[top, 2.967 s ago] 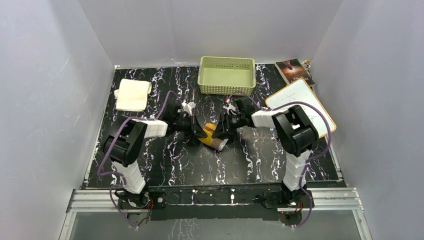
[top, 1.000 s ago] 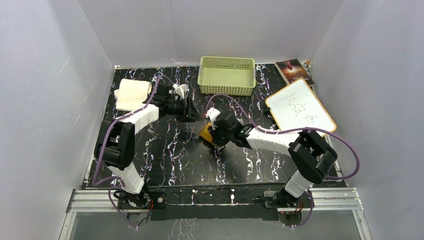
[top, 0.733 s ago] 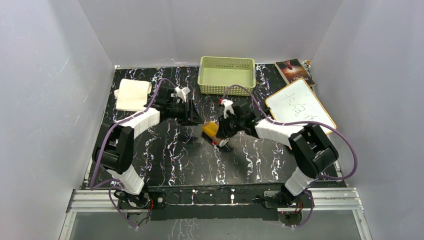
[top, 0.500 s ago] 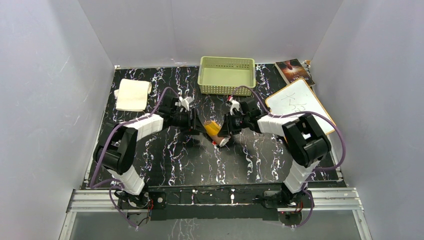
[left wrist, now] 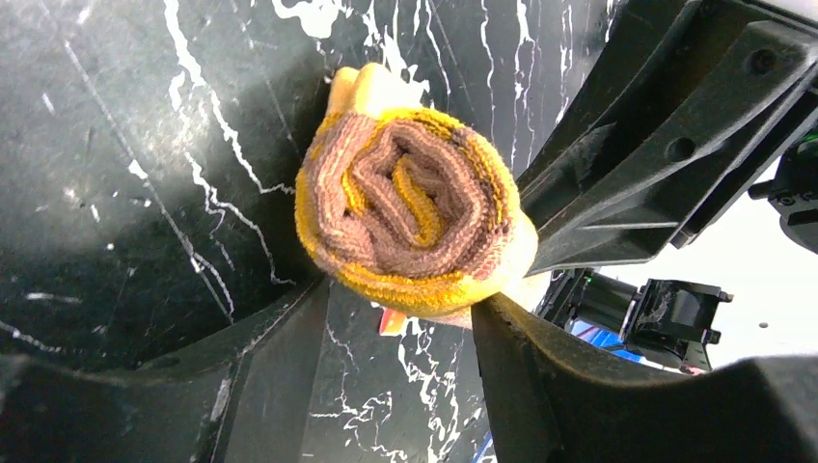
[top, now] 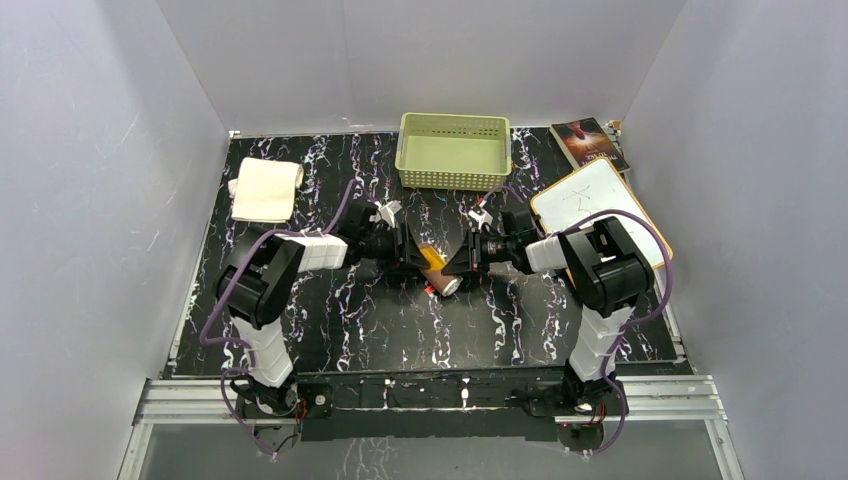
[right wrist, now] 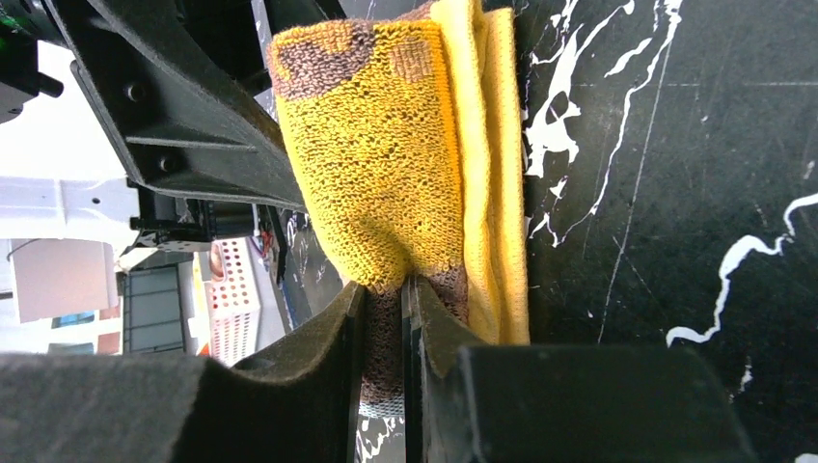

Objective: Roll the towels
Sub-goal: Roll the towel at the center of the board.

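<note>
The mustard-yellow and brown towel (top: 438,273) lies as a tight roll on the black marbled table, between my two grippers. In the left wrist view its spiral end (left wrist: 410,193) faces me just past the tips of my left gripper (left wrist: 400,299), whose jaws stand wide apart and touch its underside. My right gripper (right wrist: 386,289) is shut on a brown edge of the roll (right wrist: 386,145) from the opposite side. From above, the left gripper (top: 408,262) and right gripper (top: 462,264) nearly meet. The cream-white towel (top: 265,190) lies folded at the back left.
A pale green basket (top: 453,150) stands at the back centre. A dark book (top: 588,142) lies at the back right, with a white board with an orange rim (top: 600,212) just in front of it. Grey walls close in three sides.
The left gripper shifted slightly beside the yellow roll, and opened a little wider. The right arm shifted slightly, and its gripper closed on the roll.
</note>
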Motion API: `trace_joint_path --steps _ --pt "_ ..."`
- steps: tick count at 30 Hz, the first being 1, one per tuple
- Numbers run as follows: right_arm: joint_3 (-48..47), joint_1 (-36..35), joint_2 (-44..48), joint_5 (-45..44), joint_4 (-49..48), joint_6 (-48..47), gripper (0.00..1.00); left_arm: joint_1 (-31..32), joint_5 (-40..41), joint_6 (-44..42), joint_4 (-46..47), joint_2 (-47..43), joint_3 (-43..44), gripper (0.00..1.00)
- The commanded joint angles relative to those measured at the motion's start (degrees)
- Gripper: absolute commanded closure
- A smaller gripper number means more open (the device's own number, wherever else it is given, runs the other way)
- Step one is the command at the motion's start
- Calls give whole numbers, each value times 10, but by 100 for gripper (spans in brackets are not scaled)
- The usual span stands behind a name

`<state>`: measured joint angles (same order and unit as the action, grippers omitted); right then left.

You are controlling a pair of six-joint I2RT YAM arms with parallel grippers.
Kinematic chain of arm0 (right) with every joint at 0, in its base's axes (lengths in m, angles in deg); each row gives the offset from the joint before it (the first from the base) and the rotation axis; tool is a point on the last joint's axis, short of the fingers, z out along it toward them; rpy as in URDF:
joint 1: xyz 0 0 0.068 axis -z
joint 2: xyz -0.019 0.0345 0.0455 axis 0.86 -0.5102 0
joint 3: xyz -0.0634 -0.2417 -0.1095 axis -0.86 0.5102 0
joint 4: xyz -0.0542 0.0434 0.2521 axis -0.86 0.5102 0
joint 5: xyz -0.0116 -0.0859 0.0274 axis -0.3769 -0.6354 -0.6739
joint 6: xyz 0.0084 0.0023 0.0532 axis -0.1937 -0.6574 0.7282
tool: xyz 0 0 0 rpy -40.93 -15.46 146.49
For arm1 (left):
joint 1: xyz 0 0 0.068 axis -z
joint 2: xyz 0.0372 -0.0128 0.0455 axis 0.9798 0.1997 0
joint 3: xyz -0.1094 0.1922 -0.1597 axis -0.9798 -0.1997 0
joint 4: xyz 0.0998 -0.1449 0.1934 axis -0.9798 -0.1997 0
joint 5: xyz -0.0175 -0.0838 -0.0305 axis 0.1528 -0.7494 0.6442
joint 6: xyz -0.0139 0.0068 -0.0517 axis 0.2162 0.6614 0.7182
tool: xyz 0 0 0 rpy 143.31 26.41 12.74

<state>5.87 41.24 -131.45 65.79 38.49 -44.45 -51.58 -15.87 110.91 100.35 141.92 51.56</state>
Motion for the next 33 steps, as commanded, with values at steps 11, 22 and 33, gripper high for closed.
trace_joint_path --steps 11,22,33 --pt "24 3 -41 30 -53 33 85 14 13 73 158 63 -5 40" --pt "-40 3 105 -227 198 -128 53 22 70 41 91 63 14 56" --pt "-88 -158 244 -521 298 -252 50 28 116 -9 -45 60 77 57"
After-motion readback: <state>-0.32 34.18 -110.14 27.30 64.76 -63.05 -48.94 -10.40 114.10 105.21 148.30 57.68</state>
